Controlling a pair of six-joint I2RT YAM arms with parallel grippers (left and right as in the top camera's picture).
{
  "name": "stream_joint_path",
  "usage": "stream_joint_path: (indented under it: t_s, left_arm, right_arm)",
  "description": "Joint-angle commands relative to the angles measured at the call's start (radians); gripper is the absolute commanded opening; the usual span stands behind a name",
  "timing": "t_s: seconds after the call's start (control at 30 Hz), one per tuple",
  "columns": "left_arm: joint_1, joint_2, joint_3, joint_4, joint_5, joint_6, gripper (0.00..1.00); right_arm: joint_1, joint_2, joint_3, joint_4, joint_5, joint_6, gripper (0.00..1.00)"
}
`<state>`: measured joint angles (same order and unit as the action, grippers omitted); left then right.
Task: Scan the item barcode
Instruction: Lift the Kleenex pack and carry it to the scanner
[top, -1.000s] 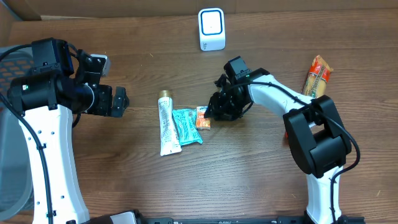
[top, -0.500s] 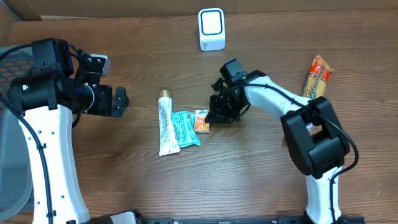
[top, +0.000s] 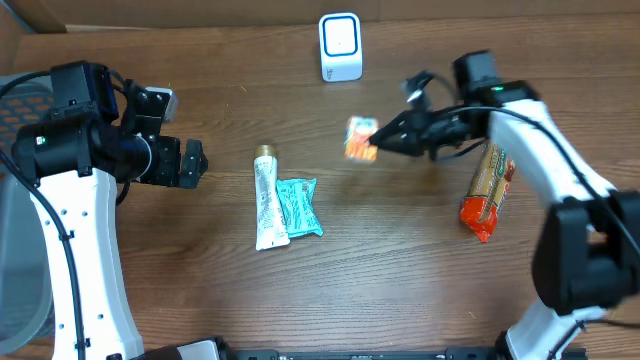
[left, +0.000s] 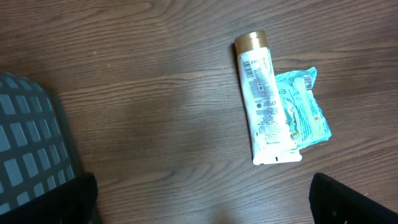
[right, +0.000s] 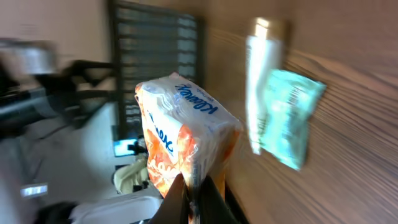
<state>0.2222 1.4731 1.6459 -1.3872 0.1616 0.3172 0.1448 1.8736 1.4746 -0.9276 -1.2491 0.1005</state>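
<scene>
Wood in brown planks makes the tabletop (top: 400, 290). Closest to the near edge, a bit left of the middle, a white plastic tube with a gold cap (top: 266, 203) lies flat. Its cap points to the far edge. A teal crinkly packet (top: 300, 205) lies touching its right side. Toward the right edge, a long orange and red snack bag (top: 482, 195) lies flat, and the right arm crosses over its far end. At the left edge sits a grey basket with square holes (left: 25, 143).

The left gripper (top: 195, 162) hangs near the left edge, well apart from the tube. Its two fingers are spread wide with nothing between them.

Farther back, right of the middle, the right gripper (top: 380, 143) pinches a small orange and white tissue pack (top: 360, 138). The pack is up off the tabletop and looks blurry from above. From the right wrist, the fingertips (right: 177, 194) squeeze its bottom edge.

At the far edge, in the middle, stands a white scanner box with a blue-rimmed window (top: 341, 47). The pack is near it but apart from it.
</scene>
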Motion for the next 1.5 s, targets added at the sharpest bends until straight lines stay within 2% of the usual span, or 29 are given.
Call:
stream_joint_path:
  t_s: [0.0, 0.07, 0.33, 0.5, 0.57, 0.67, 0.7, 0.73, 0.77, 0.8, 1.0, 1.17, 1.37, 1.47]
  left_arm:
    - [-0.001, -0.009, 0.004, 0.001, 0.012, 0.000, 1.00]
    - [-0.001, -0.009, 0.004, 0.001, 0.012, 0.000, 1.00]
    - [-0.001, -0.009, 0.004, 0.001, 0.012, 0.000, 1.00]
    - [-0.001, -0.009, 0.004, 0.001, 0.012, 0.000, 1.00]
    - [-0.001, -0.009, 0.004, 0.001, 0.012, 0.001, 1.00]
    - [-0.001, -0.009, 0.004, 0.001, 0.012, 0.000, 1.00]
    - [-0.001, -0.009, 0.004, 0.001, 0.012, 0.001, 1.00]
    - [-0.001, -0.009, 0.004, 0.001, 0.012, 0.000, 1.00]
    - [-0.001, -0.009, 0.004, 0.001, 0.012, 0.000, 1.00]
    - [-0.001, -0.009, 0.004, 0.001, 0.012, 0.000, 1.00]
    - [-0.001, -0.009, 0.004, 0.001, 0.012, 0.000, 1.00]
    - [-0.001, -0.009, 0.004, 0.001, 0.012, 0.000, 1.00]
    - [-0.001, -0.009, 0.004, 0.001, 0.012, 0.000, 1.00]
    - [-0.001, -0.009, 0.004, 0.001, 0.012, 0.000, 1.00]
  right_arm:
    - [-0.053, -0.073, 0.025, 0.019, -0.231, -0.031, 0.04]
    - [-0.082, -0.091, 0.026, 0.053, -0.321, -0.006, 0.04]
    - [-0.121, -0.142, 0.027, 0.167, -0.321, 0.141, 0.04]
    - [-0.120, -0.144, 0.027, 0.406, -0.321, 0.350, 0.04]
    - [-0.111, -0.144, 0.027, 0.640, -0.321, 0.550, 0.03]
    - [-0.084, -0.144, 0.027, 1.108, -0.322, 0.913, 0.03]
    - [-0.074, -0.143, 0.027, 1.315, -0.321, 1.059, 0.03]
    - [-0.061, -0.133, 0.043, 1.675, -0.321, 1.318, 0.03]
    - [-0.061, -0.115, 0.085, 1.898, -0.321, 1.496, 0.03]
    - [-0.061, -0.109, 0.109, 1.928, -0.320, 1.528, 0.03]
    - [-0.061, -0.097, 0.150, 1.745, -0.320, 1.403, 0.03]
    - [-0.066, -0.094, 0.150, 1.687, -0.293, 1.380, 0.04]
    - [-0.067, -0.050, 0.150, 1.603, -0.297, 1.229, 0.04]
    - [-0.036, -0.003, 0.150, 1.484, -0.283, 1.114, 0.04]
